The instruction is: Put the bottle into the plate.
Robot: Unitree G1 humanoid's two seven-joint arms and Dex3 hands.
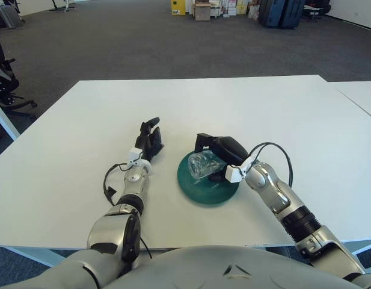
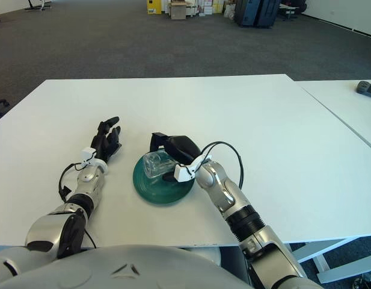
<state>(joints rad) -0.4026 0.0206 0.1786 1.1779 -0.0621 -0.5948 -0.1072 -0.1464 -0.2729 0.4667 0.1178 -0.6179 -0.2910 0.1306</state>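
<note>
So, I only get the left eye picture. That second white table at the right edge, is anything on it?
Observer: Yes. The right eye view reaches further along that neighbouring table and shows a small dark device lying on it, far from the right hand, which grips the bottle on the green plate.
Operator: And what's below our table's near right corner?
Observer: A white table leg shows there, above the grey carpet. What the device is, I cannot tell.
Operator: Is the other hand busy?
Observer: No, you see that too: the left hand shows left of the plate, fingers open.
</note>
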